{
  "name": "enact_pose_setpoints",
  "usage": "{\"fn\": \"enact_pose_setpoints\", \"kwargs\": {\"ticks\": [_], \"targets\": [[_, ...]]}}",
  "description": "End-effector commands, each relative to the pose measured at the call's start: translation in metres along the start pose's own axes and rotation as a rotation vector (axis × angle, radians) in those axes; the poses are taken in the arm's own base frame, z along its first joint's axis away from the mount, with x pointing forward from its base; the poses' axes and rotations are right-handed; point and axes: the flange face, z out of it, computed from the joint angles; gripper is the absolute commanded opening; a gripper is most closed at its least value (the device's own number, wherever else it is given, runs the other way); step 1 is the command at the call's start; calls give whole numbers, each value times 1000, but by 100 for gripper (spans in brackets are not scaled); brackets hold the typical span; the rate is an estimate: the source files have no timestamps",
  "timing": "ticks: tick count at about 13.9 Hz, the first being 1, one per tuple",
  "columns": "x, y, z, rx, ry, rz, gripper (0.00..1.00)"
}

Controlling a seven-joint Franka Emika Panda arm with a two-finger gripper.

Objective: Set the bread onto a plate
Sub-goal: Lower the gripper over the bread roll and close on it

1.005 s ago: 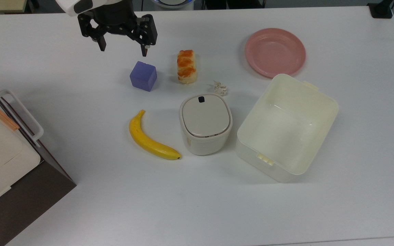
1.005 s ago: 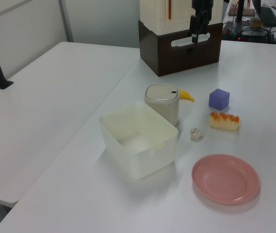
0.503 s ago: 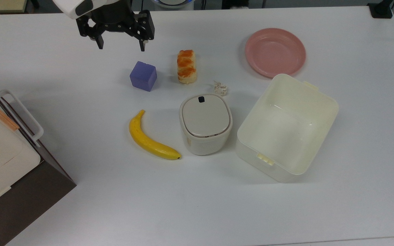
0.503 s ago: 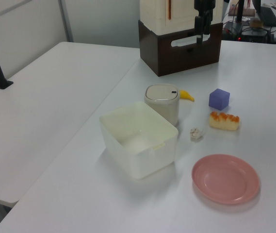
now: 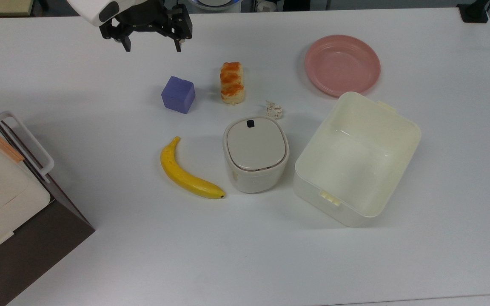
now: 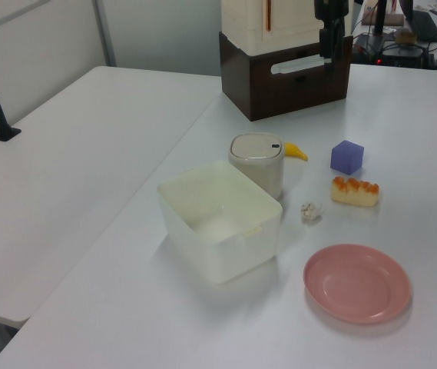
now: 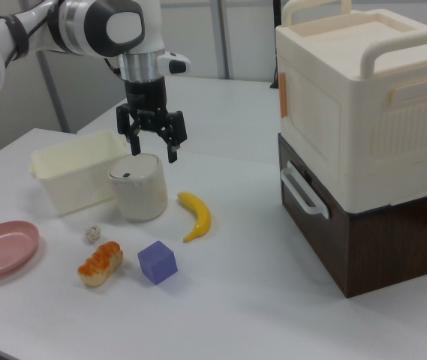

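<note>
Risen claw [image 5: 152, 44] hangs spread, well off bread [image 5: 232, 82].

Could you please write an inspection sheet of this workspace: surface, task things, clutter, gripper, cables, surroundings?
Surface: white table, clean.
Task things: bread lies on the table between the purple cube and the scrap; pink plate holds nothing.
Clutter: banana, lidded cream container, open cream tub, crumpled scrap.
Gripper: gripper open, holding nothing, in the air, toward the top view's upper left of the cube.
Cables: nothing seen on the table.
Surroundings: cream box with handles on a dark brown base; second white table alongside.
</note>
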Motion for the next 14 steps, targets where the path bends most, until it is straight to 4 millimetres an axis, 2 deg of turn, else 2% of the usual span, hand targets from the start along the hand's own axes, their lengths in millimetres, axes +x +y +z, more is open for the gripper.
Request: {"fn": "enact_pose_setpoints", "kwargs": {"ticks": [1,4,8,9,10,12,14], "targets": [[-17,-9,7,37,-61,-34,100],[-21,-9,25,55,-90,-138,100],[-25,-24,45,78,-113,-132,100],[-28,-32,50,71,-91,-112,100],[-37,-55,71,58,-59,-97,100],[-48,-86,100,39,-29,-92,100],[-53,-106,113,32,-44,-82,100]]}}
